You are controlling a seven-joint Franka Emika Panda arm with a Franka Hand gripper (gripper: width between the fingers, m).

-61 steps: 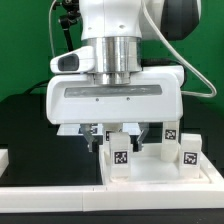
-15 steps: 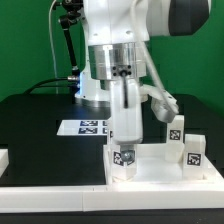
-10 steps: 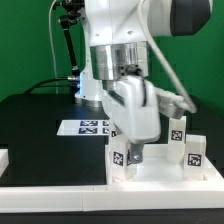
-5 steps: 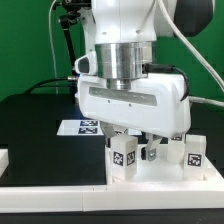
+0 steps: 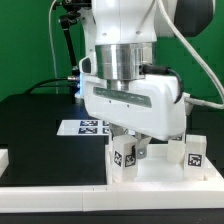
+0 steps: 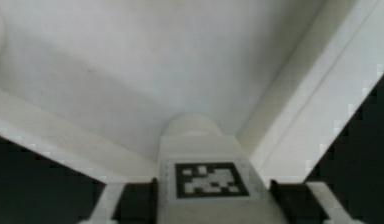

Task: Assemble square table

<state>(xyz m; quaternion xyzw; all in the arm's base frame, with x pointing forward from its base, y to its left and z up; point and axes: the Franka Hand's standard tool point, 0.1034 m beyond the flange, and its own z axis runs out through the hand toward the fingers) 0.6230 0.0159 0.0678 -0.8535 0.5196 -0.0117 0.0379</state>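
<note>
The square table's white slab [image 5: 160,176] lies hollow face up at the front of the exterior view's right side. A white tagged leg [image 5: 122,157] stands upright in its near-left corner. My gripper [image 5: 133,152] hangs straight down over that corner, its broad white hand hiding the slab's back part. In the wrist view the same leg [image 6: 208,160] rises between the two dark fingers [image 6: 143,201], its tag facing the camera, and both pads lie against its sides. My gripper [image 6: 210,202] is shut on this leg. Another tagged leg [image 5: 194,155] stands at the slab's right edge.
The marker board [image 5: 84,127] lies flat on the black table behind the slab. A long white bar [image 5: 50,196] runs along the front edge, and a small white piece [image 5: 3,158] sits at the far left. The arm's base [image 5: 88,90] stands behind.
Over the last second the hand has turned from edge-on to broadside. Its jaws have come in from wide open onto the corner leg. The slab and legs have not moved.
</note>
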